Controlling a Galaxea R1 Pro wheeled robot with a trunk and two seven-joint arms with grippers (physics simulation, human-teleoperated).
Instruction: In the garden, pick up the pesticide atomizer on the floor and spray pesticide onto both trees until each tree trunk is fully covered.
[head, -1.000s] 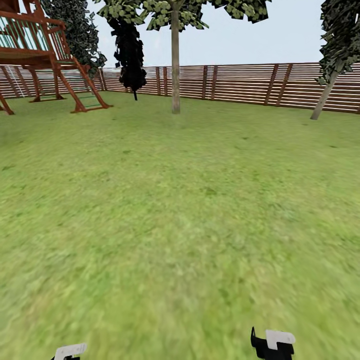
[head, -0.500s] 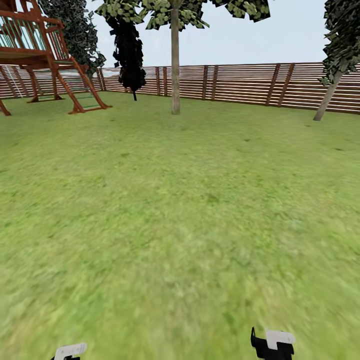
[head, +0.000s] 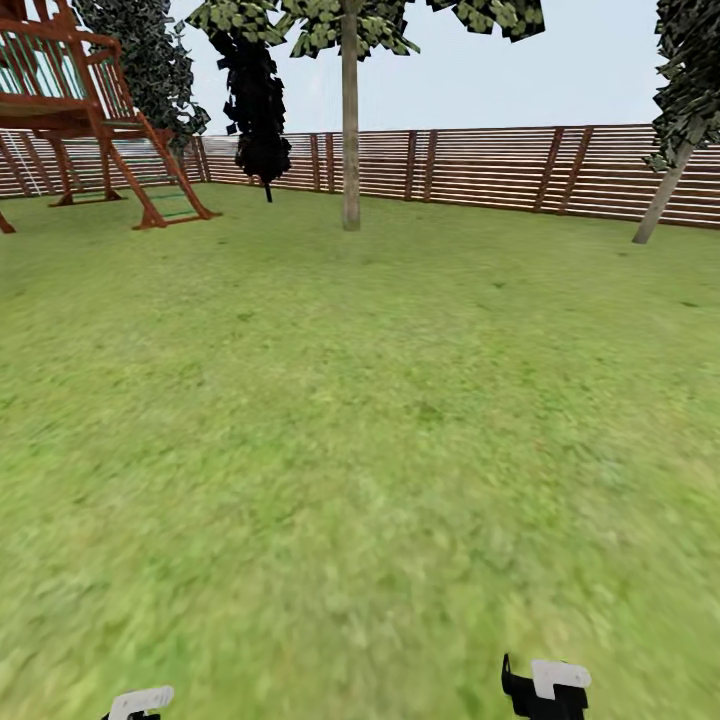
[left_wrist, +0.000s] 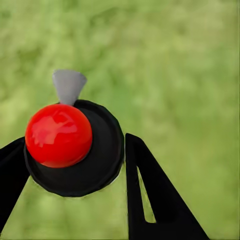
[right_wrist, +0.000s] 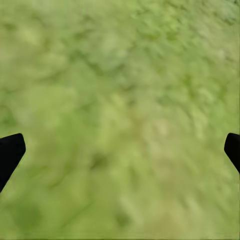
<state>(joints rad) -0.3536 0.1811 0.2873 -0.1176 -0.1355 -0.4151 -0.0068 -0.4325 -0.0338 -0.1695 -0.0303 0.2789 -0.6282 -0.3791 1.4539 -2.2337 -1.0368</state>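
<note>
Grass lawn (head: 360, 450) w/ fence (head: 480, 165), tree trunk (head: 350, 130) upright ahead. Left claw (left_wrist: 75, 165) pinches sprayer (left_wrist: 75, 147), its nozzle pointing away along fingers. Right claw (right_wrist: 120, 150) spread wide.

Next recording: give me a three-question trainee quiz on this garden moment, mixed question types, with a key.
1. True or false: the left gripper is shut on the pesticide atomizer.
2. Multiple choice: where does the straight pale tree trunk stand in the head view? A) beside the wooden play structure's ladder B) near the slat fence, about centre C) close before the robot
3. Fill in: the right gripper has its jaws ____ over the grass.

Key: 1 true; 2 B; 3 open
</note>
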